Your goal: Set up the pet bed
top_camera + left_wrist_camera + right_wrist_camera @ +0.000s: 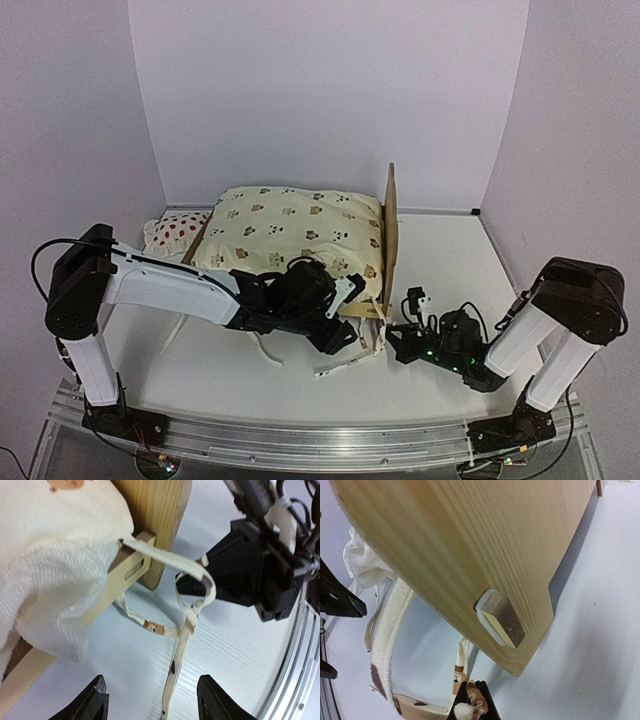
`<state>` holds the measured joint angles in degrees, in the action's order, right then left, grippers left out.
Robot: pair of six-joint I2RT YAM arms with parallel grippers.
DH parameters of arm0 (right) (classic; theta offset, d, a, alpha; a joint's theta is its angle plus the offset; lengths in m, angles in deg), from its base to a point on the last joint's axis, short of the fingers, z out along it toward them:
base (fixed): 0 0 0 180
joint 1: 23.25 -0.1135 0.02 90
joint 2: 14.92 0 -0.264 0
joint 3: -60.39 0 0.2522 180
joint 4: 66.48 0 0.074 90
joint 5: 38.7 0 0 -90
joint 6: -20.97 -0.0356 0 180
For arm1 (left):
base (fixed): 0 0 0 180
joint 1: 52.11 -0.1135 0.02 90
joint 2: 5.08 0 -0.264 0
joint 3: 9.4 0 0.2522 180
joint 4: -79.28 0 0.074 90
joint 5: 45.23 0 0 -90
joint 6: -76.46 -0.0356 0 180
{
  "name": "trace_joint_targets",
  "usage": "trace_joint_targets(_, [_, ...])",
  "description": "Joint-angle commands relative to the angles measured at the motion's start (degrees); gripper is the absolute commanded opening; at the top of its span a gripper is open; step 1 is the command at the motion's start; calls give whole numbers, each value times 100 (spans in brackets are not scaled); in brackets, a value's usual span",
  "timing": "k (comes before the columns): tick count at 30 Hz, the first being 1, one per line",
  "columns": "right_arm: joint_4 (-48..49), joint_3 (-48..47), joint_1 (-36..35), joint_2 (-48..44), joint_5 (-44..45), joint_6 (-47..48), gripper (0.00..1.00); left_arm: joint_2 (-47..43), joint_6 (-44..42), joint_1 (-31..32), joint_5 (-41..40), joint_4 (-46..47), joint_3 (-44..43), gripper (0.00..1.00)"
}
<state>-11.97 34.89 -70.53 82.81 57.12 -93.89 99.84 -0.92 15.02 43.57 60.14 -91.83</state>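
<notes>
The pet bed [390, 225] stands at the table's middle, its plywood headboard on the right. A cream animal-print cover [295, 235] fills it. My left gripper [345, 315] is open at the bed's near right corner. In the left wrist view its fingers [100, 697] stand wide apart over a loose tie strap [182, 645] lying on the table, beside the frame's corner post [155, 510]. My right gripper [392, 338] is shut on another tie strap [461, 672] of the cover, just below the headboard [470, 545] and its tenon [502, 620].
A white pillow with red strawberries [180, 232] lies at the bed's far left end. Loose straps [345, 365] trail on the table in front of the bed. The right arm's black gripper body [250, 565] sits close to the left gripper.
</notes>
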Motion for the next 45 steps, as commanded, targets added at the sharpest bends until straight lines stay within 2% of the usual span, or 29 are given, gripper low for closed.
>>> trace_joint_targets(1, [-260,7,11,-436,130,-149,0,197,-461,83,17,-459,-80,61])
trace_joint_targets(11, [-954,-29,10,-1008,132,-130,0,1159,-746,270,342,-832,-717,59])
trace_joint_targets(17, [-1211,-101,10,-1097,135,-117,0,1383,-833,288,645,-573,-681,49])
trace_joint_targets(19, [-1302,-124,10,-1126,133,-107,0,1416,-842,291,603,-452,-612,41])
trace_joint_targets(22, [-1430,-126,13,-1209,154,-107,0,1442,-800,289,274,-419,-573,11])
trace_joint_targets(24, [-1559,-139,15,-1334,221,-111,0,1365,-772,289,-38,-365,-449,1])
trace_joint_targets(34, [-3546,-390,13,-2750,1268,-166,0,404,-324,242,-1192,-17,599,0])
trace_joint_targets(41, [-4831,-607,12,-3789,1789,-205,0,-593,512,52,-2271,-708,1046,0])
trace_joint_targets(45, [-5955,-717,9,-4472,2601,-277,0,-906,821,-208,-2667,-942,1247,0])
